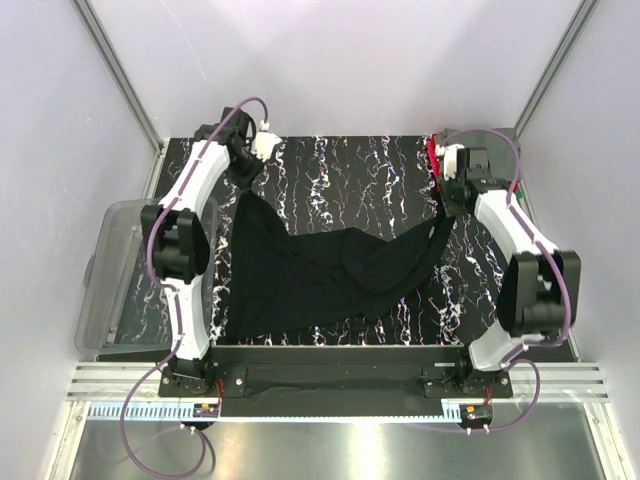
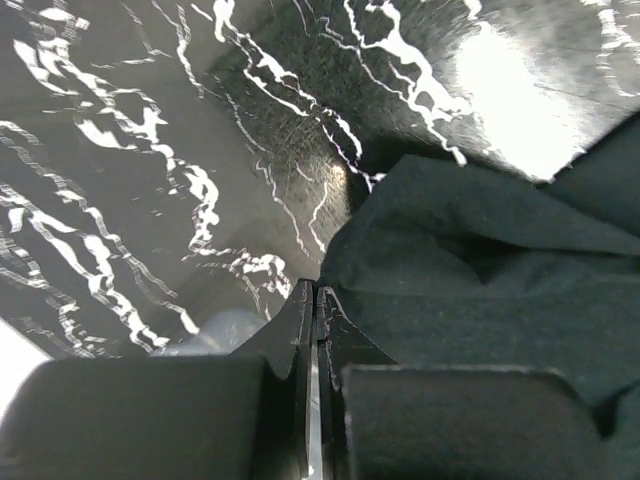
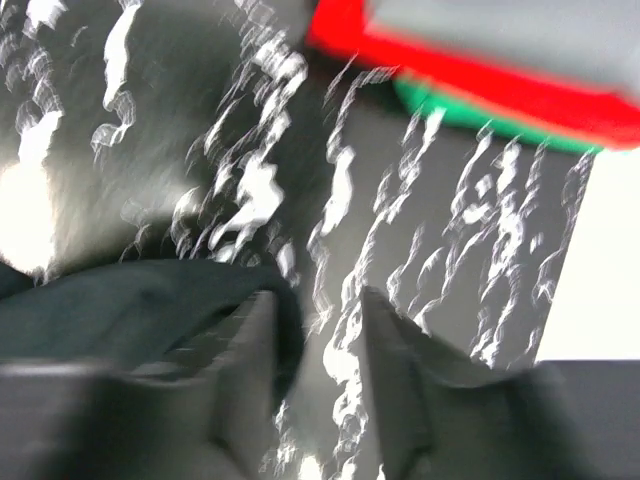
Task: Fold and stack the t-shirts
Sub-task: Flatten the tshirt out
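The black t-shirt (image 1: 330, 265) hangs spread over the marbled table (image 1: 340, 170), lifted at both upper corners and sagging in the middle. At the far left, my left gripper (image 1: 242, 176) is shut on the shirt's left corner. In the left wrist view the cloth (image 2: 470, 260) runs off to the right from the shut tips of that gripper (image 2: 317, 292). At the far right, my right gripper (image 1: 447, 205) has its jaws apart. In the blurred right wrist view the black cloth (image 3: 120, 300) drapes against the left finger (image 3: 245, 350), with only table showing between the tips of the open gripper (image 3: 315, 300).
Folded shirts are stacked at the far right corner: grey (image 3: 520, 40) on red (image 3: 470, 80) on green (image 3: 470, 118), their red edge (image 1: 432, 155) just beyond the right gripper. A clear plastic bin (image 1: 110, 270) stands on the table's left end. Metal frame posts flank the workspace.
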`<state>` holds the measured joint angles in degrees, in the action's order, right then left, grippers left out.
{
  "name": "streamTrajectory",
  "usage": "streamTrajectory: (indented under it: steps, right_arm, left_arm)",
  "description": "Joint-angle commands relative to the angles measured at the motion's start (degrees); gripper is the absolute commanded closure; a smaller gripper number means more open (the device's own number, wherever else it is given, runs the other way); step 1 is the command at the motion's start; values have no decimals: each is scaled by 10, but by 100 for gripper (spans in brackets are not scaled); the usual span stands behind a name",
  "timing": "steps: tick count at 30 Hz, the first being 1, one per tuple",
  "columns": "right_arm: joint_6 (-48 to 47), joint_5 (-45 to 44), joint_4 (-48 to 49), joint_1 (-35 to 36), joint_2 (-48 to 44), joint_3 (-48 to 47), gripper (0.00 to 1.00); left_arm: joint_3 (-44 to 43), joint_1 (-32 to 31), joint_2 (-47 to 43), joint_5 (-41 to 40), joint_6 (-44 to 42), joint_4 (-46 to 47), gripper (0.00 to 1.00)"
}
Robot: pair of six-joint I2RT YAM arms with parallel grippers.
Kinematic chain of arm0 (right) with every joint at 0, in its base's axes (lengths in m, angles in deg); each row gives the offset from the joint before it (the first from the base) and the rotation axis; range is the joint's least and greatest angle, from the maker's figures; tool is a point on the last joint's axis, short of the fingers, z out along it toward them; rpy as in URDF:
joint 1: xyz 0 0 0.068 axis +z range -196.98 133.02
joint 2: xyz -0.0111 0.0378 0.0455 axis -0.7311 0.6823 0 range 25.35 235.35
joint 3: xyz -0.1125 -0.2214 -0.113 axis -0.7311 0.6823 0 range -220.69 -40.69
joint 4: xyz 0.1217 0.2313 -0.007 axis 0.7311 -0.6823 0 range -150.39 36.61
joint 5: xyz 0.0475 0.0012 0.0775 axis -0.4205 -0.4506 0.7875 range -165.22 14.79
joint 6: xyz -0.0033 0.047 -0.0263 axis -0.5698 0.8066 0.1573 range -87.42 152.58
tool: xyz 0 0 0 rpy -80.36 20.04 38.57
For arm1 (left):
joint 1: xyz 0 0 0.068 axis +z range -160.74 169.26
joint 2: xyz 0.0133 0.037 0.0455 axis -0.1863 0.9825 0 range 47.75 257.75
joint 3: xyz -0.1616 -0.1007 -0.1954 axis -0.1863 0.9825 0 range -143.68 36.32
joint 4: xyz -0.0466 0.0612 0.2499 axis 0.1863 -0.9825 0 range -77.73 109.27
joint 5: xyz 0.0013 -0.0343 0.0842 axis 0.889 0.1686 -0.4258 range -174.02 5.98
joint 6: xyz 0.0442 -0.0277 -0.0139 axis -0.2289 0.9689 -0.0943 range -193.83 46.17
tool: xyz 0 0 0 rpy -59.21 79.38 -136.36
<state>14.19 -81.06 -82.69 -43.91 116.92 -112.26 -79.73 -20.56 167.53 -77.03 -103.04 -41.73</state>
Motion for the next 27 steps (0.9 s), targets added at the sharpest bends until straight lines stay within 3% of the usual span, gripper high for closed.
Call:
streamTrajectory:
  steps: [1,4,8,12,14,17,21,27]
  right_arm:
    - [-44,-19,62,-14,10,-81,49]
    - [-137,144,59,-13,-67,-26,44]
    - [-319,268,75,10,-196,98,43]
    - [-514,315,102,79,-341,265,42]
    - [-583,350,94,115,-370,335,43]
    - [-618,368,93,156,-389,388,44]
    - [-612,371,97,213,-346,394,45]
    - [-621,360,132,235,-276,384,45]
  left_arm:
    - [-43,-4,-6,-24,7,19,100]
    - [-25,-5,-23,-19,14,25,100]
    - [-12,-16,-43,-25,14,27,100]
    - [-8,-28,-48,-30,13,26,100]
    - [-3,-31,-50,-30,13,27,100]
    - [8,-34,-53,-29,13,27,100]
    - [24,-34,-59,-26,14,27,100]
    - [29,-34,-67,-25,16,27,100]
